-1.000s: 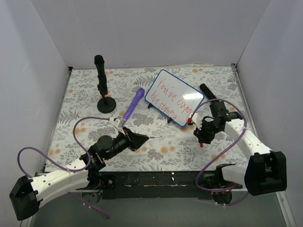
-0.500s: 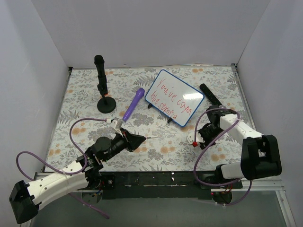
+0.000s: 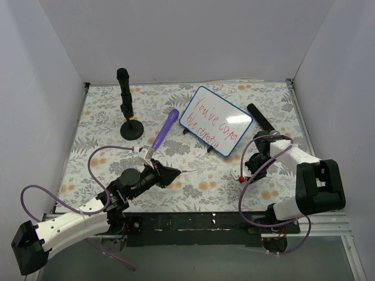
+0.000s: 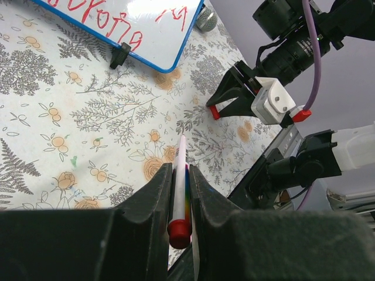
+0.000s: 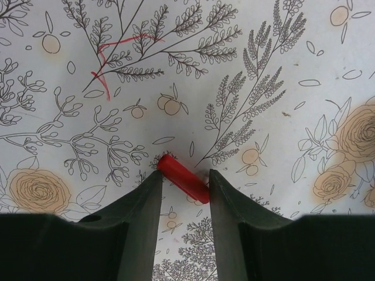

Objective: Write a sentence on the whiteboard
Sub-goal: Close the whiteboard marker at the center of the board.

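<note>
light: bright, diffuse | shadows: soft, under right tool (image 5: 184,175) | focus: sharp

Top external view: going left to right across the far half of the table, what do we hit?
black stand → purple rod → whiteboard → black rod. Both claws sit nearer the camera and overlap these sideways, so they are left out.
</note>
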`<state>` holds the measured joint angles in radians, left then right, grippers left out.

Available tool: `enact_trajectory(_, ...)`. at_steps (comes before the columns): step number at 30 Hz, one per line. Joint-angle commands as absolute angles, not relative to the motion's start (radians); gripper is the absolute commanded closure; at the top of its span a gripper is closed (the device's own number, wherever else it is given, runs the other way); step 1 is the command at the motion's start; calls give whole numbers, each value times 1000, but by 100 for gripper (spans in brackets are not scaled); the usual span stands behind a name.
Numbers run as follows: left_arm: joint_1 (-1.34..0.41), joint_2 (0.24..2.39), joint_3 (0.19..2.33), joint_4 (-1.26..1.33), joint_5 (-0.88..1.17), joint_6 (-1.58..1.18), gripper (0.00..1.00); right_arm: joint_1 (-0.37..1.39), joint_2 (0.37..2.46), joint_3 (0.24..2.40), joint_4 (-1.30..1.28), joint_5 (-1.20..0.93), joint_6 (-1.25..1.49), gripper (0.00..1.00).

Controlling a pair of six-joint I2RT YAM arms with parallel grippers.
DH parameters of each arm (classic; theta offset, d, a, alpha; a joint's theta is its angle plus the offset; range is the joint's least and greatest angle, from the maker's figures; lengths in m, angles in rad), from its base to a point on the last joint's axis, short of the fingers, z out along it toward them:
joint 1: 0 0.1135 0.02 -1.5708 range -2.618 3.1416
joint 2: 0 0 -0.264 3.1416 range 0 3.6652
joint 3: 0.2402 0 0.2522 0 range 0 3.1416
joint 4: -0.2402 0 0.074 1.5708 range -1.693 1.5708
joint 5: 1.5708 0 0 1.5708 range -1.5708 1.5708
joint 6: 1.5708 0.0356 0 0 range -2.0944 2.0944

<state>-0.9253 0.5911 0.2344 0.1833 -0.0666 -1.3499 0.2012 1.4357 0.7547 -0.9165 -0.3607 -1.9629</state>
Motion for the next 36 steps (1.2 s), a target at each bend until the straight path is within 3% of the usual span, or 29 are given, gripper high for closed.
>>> enact_trajectory(1,-922,591,213,233,-54,-1353,100,199,1457,719,-824,-331,-1941,61)
enact_trajectory(5,-920,609,173,311,-20,-1390,100,199,1459,723,-796,-339,-1740,73)
enact_trajectory(8,-920,647,147,389,-2,-1420,100,199,1459,716,-778,-356,-1588,76)
enact_trajectory(16,-922,807,129,560,100,-1459,100,198,1408,647,-727,-334,-1444,62)
enact_trajectory(36,-922,1114,161,831,201,-1511,100,101,1374,555,-749,-310,-1477,54)
